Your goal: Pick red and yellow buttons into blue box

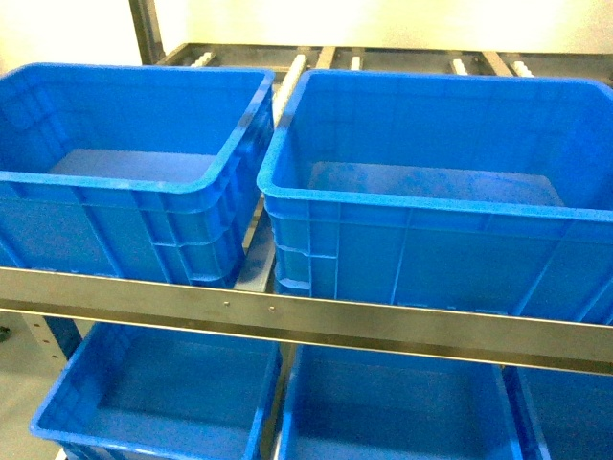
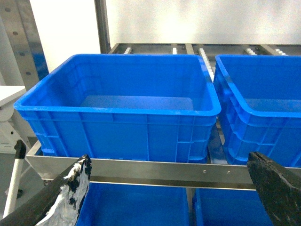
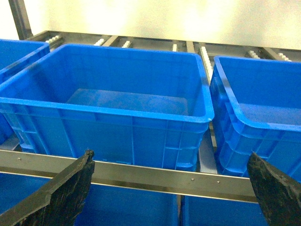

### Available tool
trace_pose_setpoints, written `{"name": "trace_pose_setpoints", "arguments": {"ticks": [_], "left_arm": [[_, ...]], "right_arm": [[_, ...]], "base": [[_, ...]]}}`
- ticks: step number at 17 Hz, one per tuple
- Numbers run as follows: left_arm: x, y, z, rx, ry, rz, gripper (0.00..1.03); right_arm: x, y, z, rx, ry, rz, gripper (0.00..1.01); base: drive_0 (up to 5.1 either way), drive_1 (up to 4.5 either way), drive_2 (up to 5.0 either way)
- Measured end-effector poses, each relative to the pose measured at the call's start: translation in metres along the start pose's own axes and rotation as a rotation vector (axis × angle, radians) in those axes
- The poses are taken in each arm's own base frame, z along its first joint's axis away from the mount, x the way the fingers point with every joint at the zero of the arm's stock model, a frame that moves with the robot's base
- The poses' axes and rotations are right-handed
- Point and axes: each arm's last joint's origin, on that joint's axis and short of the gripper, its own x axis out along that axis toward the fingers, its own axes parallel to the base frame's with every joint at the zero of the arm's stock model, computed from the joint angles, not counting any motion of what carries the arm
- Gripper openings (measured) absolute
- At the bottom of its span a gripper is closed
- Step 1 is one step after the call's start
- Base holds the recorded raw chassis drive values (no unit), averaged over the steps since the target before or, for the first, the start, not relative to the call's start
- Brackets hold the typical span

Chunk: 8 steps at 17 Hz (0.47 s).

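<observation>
Fingers of left gripper point(image 2: 171, 188) and right gripper point(image 3: 171, 188): black, spread apart, holding nothing. Blue plastic crates point(image 1: 431, 192) on steel roller shelving point(image 1: 306, 321); pale wall point(image 1: 383, 21) behind. Buttons apparently out of view.

Bright, even overhead light; back wall point(image 1: 383, 19) blown out at top of frame, pics slightly soft, blue crates point(image 1: 431, 144) oversaturated.

All three cameras face the blue boxes point(image 1: 421, 192) closely.
</observation>
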Motion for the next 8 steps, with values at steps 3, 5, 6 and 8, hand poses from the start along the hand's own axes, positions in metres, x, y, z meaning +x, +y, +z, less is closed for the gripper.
{"name": "trace_pose_setpoints", "arguments": {"ticks": [3,5,6,8], "left_arm": [[0.0,0.0,0.0,0.0,0.0,-0.002,0.98],[0.0,-0.0001,0.0,0.0,0.0,-0.003,0.98],[0.0,-0.0001,-0.0001,0.0,0.001,-0.002,0.98],[0.0,-0.0001,0.0,0.0,0.0,-0.002,0.98]], "right_arm": [[0.0,0.0,-0.0001,0.0,0.001,-0.001,0.98],[0.0,0.0,0.0001,0.0,-0.001,-0.001,0.98],[0.0,0.0,0.0001,0.0,-0.001,-0.001,0.98],[0.0,0.0,0.0001,0.0,-0.001,-0.001,0.98]], "base": [[0.0,0.0,0.0],[0.0,0.0,0.0],[0.0,0.0,0.0],[0.0,0.0,0.0]]}}
